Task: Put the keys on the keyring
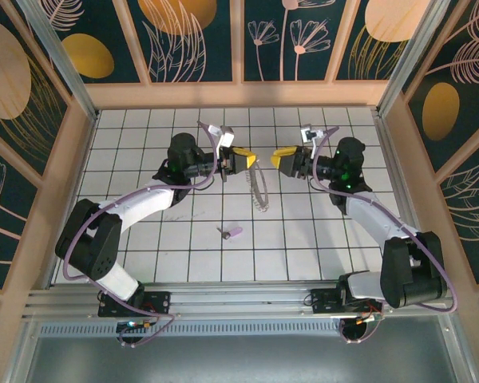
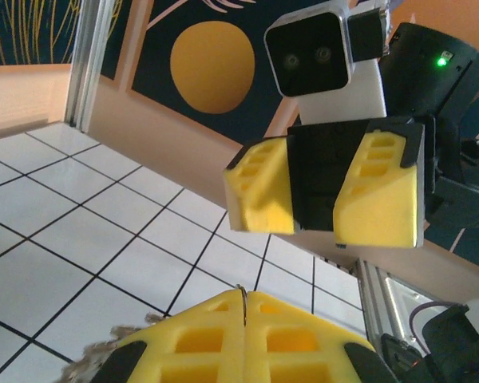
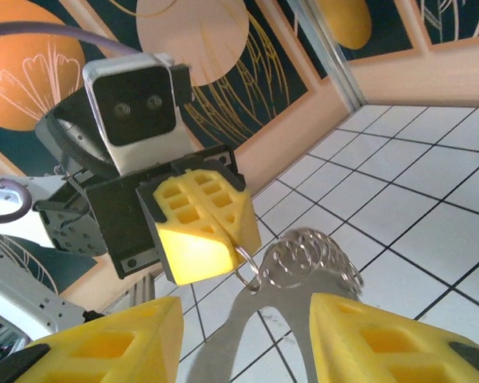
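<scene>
We note the left end effector (image 1: 243, 160) clamped shut on the upper edge of the keyring (image 1: 259, 190). The hoop hangs below it edge-on, its lower rim over the counter (image 1: 144, 136); we cannot tell whether it touches. From the right wrist we see the thin wire of the ring pinched at the tips of the closed yellow fingers (image 3: 203, 231). The right end effector (image 1: 281, 159) faces it across a small gap, jaws standing apart with nothing between them. The key (image 1: 233, 232) lies flat on a tile nearer the arm bases, well apart from both end effectors and from the ring, with bare tiles on every side of it. Both arms reach in from the outer sides, so we find the middle lane from the key up to the ring open. Patterned walls (image 1: 223, 48) close the far edge and both sides, and a metal rail (image 1: 239, 297) runs along the near edge.
</scene>
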Tool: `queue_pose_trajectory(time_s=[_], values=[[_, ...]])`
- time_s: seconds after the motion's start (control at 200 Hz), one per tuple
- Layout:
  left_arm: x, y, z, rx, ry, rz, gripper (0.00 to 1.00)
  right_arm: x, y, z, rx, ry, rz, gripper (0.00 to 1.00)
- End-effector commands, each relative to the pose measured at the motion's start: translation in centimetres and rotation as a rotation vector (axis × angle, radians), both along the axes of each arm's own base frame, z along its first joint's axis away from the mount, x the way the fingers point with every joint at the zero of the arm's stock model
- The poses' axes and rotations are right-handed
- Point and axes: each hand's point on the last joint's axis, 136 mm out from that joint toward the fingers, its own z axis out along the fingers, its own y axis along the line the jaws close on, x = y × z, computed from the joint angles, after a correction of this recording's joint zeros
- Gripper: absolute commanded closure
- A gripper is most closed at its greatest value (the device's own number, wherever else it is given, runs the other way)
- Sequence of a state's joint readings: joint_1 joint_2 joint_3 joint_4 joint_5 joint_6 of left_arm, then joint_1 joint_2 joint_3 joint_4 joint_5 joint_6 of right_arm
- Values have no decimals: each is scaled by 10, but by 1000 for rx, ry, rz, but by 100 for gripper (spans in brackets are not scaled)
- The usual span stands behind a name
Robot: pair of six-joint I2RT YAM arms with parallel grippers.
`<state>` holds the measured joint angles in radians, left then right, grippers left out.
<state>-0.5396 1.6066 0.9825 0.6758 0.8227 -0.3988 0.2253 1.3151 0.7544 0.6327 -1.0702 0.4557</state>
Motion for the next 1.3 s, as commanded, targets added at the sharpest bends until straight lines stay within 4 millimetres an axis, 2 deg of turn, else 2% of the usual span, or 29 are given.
queue_pose_trajectory(time_s=[0.0, 0.4, 0.826, 1.006, 1.186, 1.296], values=[[-10, 1, 35, -74, -86, -35, 100, -9, 7, 12, 23, -57, 26, 54], [-21, -1, 45, -99, -89, -94, 100, -5, 21, 10, 32, -53, 58, 58], [-26, -5, 43, -93, -79, -124, 100, -2, 34, 13, 35, -57, 90, 64], [-27, -6, 42, -89, -80, -128, 100, -1, 36, 14, 35, -58, 97, 75], [-28, -7, 42, -88, -79, -133, 100, -3, 37, 13, 35, -57, 106, 100], [-28, -8, 42, -87, -78, -135, 100, -6, 37, 15, 42, -65, 118, 100]])
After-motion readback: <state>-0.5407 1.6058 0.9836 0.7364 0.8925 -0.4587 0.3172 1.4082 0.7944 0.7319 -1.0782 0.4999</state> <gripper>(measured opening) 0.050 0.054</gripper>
